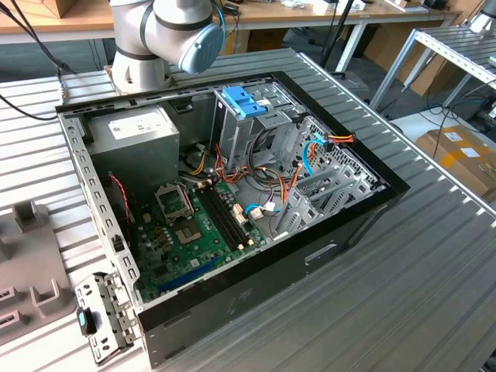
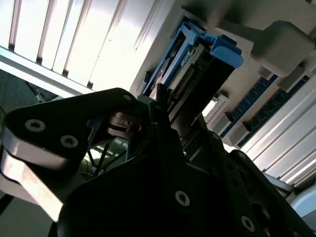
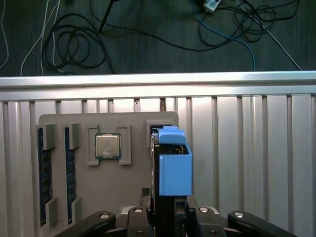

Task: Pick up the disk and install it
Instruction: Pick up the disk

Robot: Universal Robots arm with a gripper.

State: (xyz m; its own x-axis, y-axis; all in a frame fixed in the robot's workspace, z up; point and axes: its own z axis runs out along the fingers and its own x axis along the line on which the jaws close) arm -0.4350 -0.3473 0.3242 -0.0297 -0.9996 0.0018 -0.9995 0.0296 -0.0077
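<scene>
the gripper [image 3: 170,219] is clamped on the disk [image 3: 156,170], with a jaw against each flat side. the disk stands on edge and carries a blue bracket [image 3: 176,170]. it is over the grey tray [image 3: 133,190], at the corner nearest the worktop [image 3: 247,163] edge, on the side away from the memory sticks [image 3: 44,173]. i cannot tell whether it touches the tray. a processor [image 3: 107,146] sits between them. beyond the edge, cables [image 3: 74,44] lie on the floor. in the exterior view an open computer case [image 1: 256,298] sits mid-worktop.
</scene>
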